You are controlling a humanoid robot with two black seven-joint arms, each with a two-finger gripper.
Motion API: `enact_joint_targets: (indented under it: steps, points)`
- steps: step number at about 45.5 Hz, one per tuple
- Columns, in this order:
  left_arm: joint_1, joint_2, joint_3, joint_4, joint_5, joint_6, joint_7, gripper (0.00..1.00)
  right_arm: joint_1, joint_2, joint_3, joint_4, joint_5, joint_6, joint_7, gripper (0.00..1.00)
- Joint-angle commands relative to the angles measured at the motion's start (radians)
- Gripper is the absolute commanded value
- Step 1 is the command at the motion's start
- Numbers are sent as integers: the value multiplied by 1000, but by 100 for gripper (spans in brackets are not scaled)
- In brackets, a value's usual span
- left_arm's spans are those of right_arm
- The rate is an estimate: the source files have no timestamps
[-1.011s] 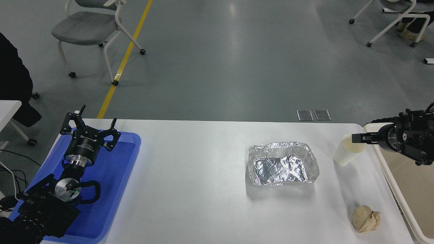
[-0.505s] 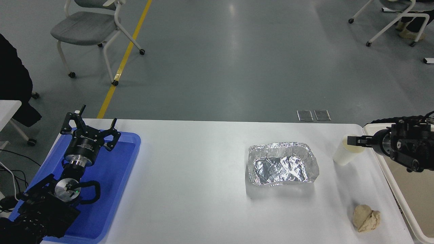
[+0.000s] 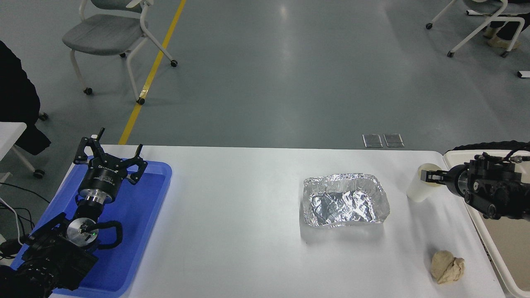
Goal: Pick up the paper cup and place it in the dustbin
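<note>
1. The paper cup (image 3: 421,188) is standing upright near the desk's (image 3: 248,215) right edge; it is showing as a plain white tapered body with a rolled rim and a cream interior.
2. The right end effector (image 3: 426,176) is reaching in from the right edge at the cup's rim. Its fingers (image 3: 430,175) are overlapping the cup's mouth, and whether they are pinching the wall cannot be told from this view.
3. The dustbin (image 3: 457,155) is sitting just beside the desk's right edge (cream-white, thick rounded rim), near the cup. The right arm is lying across its far end and covering part of its opening.
4. The foil tray (image 3: 345,200) is resting to the left of the cup, apart from it, with crumpled silver walls.
5. The dough-like lump (image 3: 447,267) is lying near the desk's front right corner, well apart from the cup.
6. The left end effector (image 3: 109,155) is parking at the lower left above the blue tray (image 3: 140,231), with its fingers spread wide.
7. Bare desk surface is extending between the blue tray and the foil tray, and a narrow bare strip is running between the cup and the desk's right edge.
</note>
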Motion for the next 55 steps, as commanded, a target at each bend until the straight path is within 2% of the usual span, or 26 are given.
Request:
enact_joint_targets:
  steps: [1, 8, 10, 13, 29, 35, 48, 55]
  points:
    - [0, 0, 0, 0, 0, 0, 0, 100, -13, -1, 4, -5, -1, 5, -13, 42]
    - [0, 0, 0, 0, 0, 0, 0, 100, -13, 1, 4, 0, -1, 7, -13, 31]
    - [0, 0, 0, 0, 0, 0, 0, 100, -13, 2, 4, 1, -1, 13, -13, 22]
    - [0, 0, 0, 0, 0, 0, 0, 100, -13, 1, 4, 6, -2, 22, -11, 0]
    - [0, -1, 0, 0, 0, 0, 0, 100, 60, -7, -10, 46, -10, 85, -10, 0]
    - [0, 0, 0, 0, 0, 0, 0, 100, 146, -62, -45, 99, -28, 120, -6, 0]
    - [0, 0, -1, -3, 0, 0, 0, 100, 557, -240, -257, 452, -34, 226, -11, 0]
    - [1, 0, -1, 0, 0, 0, 0, 100, 827, -275, -385, 601, -31, 316, -11, 0]
